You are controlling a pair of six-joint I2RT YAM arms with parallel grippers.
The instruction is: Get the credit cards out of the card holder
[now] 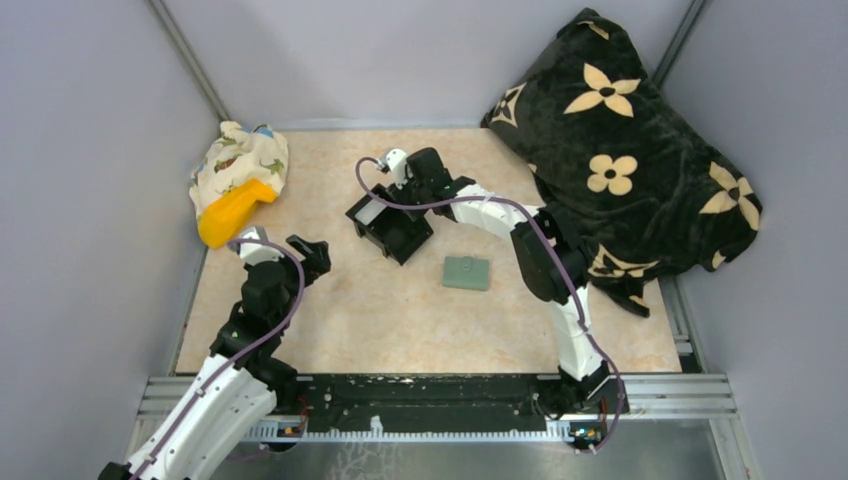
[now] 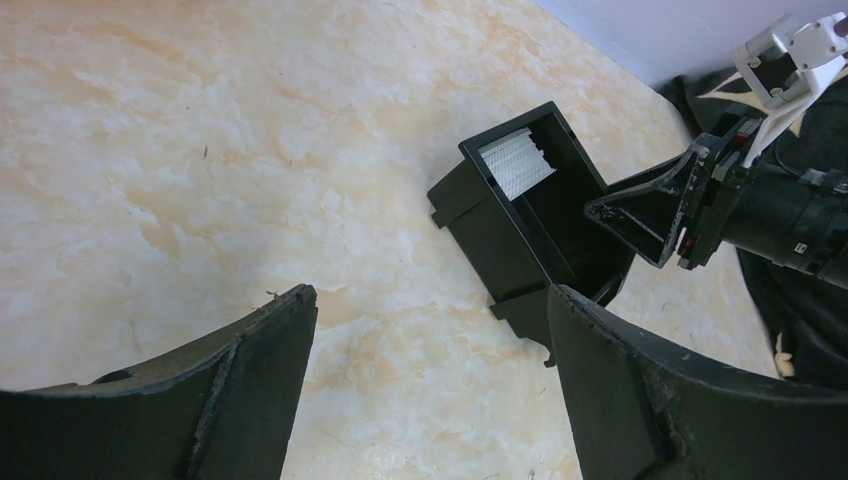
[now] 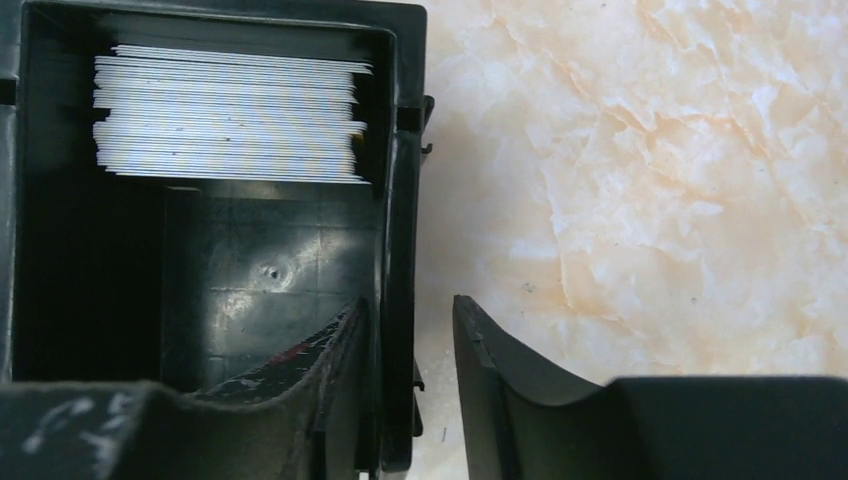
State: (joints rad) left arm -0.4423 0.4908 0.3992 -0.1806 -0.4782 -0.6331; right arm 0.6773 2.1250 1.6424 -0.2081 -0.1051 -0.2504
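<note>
The card holder [image 1: 466,272], a sage-green wallet, lies closed and flat on the table, right of centre. The credit cards are hidden. My right gripper [image 1: 398,203] is over the black plastic box [image 1: 389,228], left of the wallet. In the right wrist view, my right gripper [image 3: 410,305] is open astride the box's right wall [image 3: 396,200]. One finger is inside against the wall. The other is outside with a gap. My left gripper [image 1: 305,256] is open and empty at the table's left, its fingers [image 2: 270,370] wide apart above bare table.
The black box [image 2: 525,215] holds a stack of white cards [image 3: 230,115] at its far end. A patterned cloth [image 1: 240,160] with a yellow object [image 1: 232,212] lies at the back left. A large black flowered blanket [image 1: 620,150] fills the back right.
</note>
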